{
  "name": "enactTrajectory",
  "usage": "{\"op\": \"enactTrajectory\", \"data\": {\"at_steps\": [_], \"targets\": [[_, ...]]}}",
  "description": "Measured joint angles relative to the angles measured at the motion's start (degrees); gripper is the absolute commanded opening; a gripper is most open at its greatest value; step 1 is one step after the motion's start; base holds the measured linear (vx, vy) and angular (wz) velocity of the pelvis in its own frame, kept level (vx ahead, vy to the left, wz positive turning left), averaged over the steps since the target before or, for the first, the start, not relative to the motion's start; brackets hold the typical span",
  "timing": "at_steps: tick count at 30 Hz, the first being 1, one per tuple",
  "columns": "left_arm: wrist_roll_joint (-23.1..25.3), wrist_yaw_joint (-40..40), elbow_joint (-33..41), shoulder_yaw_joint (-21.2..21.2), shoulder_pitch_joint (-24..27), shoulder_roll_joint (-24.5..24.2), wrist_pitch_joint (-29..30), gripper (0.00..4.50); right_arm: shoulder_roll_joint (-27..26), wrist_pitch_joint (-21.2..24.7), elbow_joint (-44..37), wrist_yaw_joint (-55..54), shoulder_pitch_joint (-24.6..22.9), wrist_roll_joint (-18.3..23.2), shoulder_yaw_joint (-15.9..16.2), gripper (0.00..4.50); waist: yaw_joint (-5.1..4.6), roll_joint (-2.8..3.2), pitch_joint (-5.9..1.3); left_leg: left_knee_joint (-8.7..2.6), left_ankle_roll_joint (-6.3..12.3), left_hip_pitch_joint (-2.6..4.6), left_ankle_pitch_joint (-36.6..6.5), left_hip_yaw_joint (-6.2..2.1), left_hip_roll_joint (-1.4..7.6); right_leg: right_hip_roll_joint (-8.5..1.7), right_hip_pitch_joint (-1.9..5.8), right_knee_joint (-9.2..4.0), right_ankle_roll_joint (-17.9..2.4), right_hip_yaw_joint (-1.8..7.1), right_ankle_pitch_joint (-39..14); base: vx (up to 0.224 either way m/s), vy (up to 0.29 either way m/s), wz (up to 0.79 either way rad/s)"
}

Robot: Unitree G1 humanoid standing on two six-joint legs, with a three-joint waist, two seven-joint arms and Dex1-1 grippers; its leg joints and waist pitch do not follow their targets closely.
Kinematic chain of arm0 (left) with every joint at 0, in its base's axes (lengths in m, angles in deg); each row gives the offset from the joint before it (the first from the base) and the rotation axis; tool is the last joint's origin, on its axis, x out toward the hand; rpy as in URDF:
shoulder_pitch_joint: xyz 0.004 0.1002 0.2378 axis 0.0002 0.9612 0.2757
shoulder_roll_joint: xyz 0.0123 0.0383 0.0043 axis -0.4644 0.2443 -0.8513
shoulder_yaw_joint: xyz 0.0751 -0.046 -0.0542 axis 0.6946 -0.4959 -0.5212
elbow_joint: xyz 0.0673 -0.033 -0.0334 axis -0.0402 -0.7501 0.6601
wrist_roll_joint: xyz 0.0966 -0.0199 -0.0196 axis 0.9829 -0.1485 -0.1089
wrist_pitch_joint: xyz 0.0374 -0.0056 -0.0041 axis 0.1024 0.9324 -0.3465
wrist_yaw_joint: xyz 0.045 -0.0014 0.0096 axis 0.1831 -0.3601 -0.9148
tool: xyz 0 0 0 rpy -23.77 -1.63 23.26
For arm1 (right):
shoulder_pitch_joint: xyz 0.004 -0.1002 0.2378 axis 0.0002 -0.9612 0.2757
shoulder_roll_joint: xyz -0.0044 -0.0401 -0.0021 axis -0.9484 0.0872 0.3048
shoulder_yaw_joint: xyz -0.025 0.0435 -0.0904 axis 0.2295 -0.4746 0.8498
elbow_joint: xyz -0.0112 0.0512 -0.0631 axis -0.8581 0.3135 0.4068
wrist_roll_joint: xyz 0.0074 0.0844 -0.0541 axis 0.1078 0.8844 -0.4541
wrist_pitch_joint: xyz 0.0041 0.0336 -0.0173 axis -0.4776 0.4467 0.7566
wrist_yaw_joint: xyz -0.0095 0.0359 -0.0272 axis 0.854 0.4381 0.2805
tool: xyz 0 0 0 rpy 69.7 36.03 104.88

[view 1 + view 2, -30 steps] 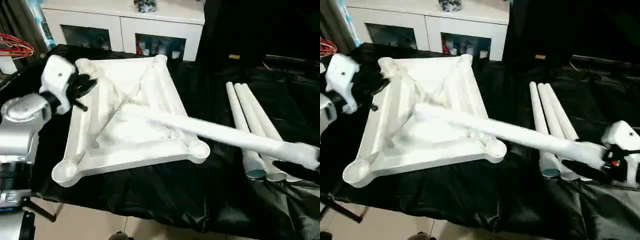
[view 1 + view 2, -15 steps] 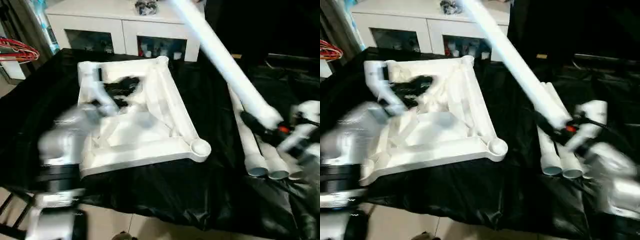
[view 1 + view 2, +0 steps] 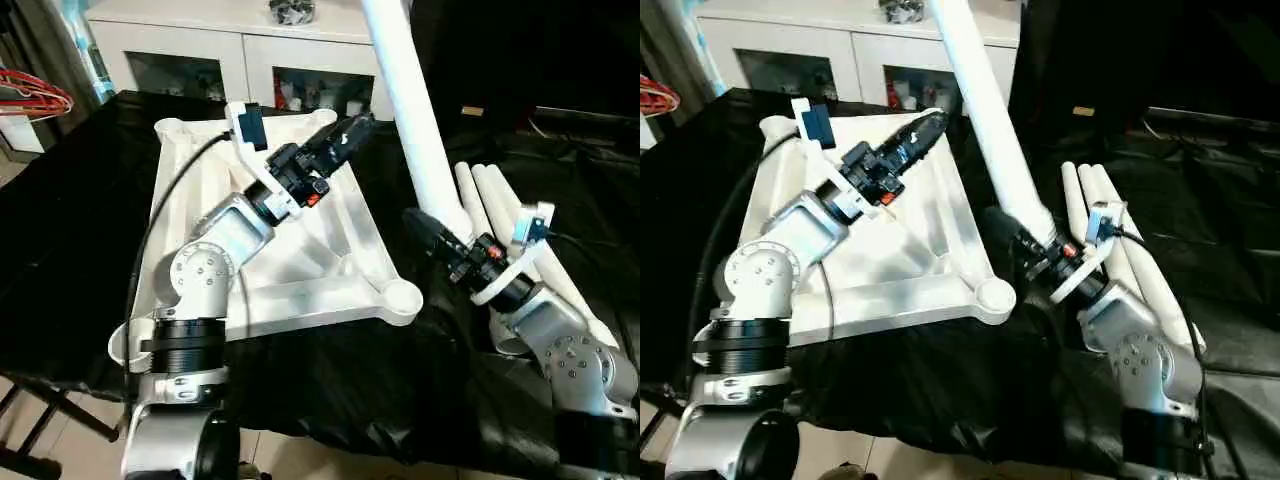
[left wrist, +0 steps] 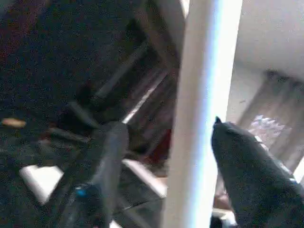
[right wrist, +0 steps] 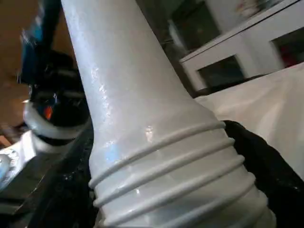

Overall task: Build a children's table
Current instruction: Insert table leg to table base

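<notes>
Right pincer (image 3: 425,228) sits right of centre in the left eye view, its black fingers clamped on the ribbed, wider end of a white table leg (image 3: 410,110). From that grip the leg rises steeply toward the top edge of the frame, tilted a little to the left, and runs out of the picture above the white cabinet (image 3: 245,45). In the right wrist view the same ribbed end (image 5: 166,166) sits between the dark fingers (image 5: 259,156), which press against its sides.

Left pincer (image 3: 352,133) reaches across the upper middle of the left eye view, over the far part of the tabletop (image 3: 200,200). In the left wrist view its two black fingers (image 4: 251,166) stand apart with the raised leg (image 4: 197,118) between them; whether either finger touches the leg I cannot tell.

The tabletop lies upside down on the black-draped surface (image 3: 70,250) in the left and centre of the frame, ribbed underside up. One round corner socket (image 3: 402,296) shows at its near right corner, another (image 3: 168,128) at the far left. Three more white legs (image 3: 500,210) lie side by side on the surface at the right of the frame, partly behind the right arm. A red wire object (image 3: 35,95) hangs at the upper left edge.
</notes>
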Motion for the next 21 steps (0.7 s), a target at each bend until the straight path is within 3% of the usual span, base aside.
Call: {"op": "enactTrajectory", "data": {"at_steps": [9, 12, 21], "targets": [[-3.0, 3.4, -1.1, 0.3, -1.3, 1.2, 1.4, 3.64, -0.6, 2.2, -0.6, 0.7, -0.4, 2.3, 1.5, 3.15, -0.04, 0.03, -0.02, -0.07, -0.05, 0.01, 0.0, 0.0, 0.0, 0.0, 0.01, -0.01, 0.2, 0.0, -0.1, 0.0, 0.0, 0.0], [-2.7, 4.5, -1.0, 2.4, -0.4, 0.9, 1.4, 3.64, -0.7, 2.3, -0.6, 0.9, -0.4, 2.3, 2.1, 3.15, -0.01, 0.09, -0.05, -0.11, -0.06, 0.01, 0.0, 0.0, -0.01, 0.0, 0.01, -0.01, 0.1, 0.0, -0.1, 0.0, 0.0, 0.0], [3.1, 5.0, -3.3, 6.2, -0.3, -1.3, -1.7, 2.83, -0.8, 2.6, -0.4, 1.4, -1.7, 2.3, 3.2, 3.15, -0.01, 0.47, -0.1, -0.15, -0.23, -0.01, -0.1, -0.01, -0.02, -0.01, 0.01, -0.07, 0.1, 0.01, -0.1, 0.0, 0.0, 0.0]]}}
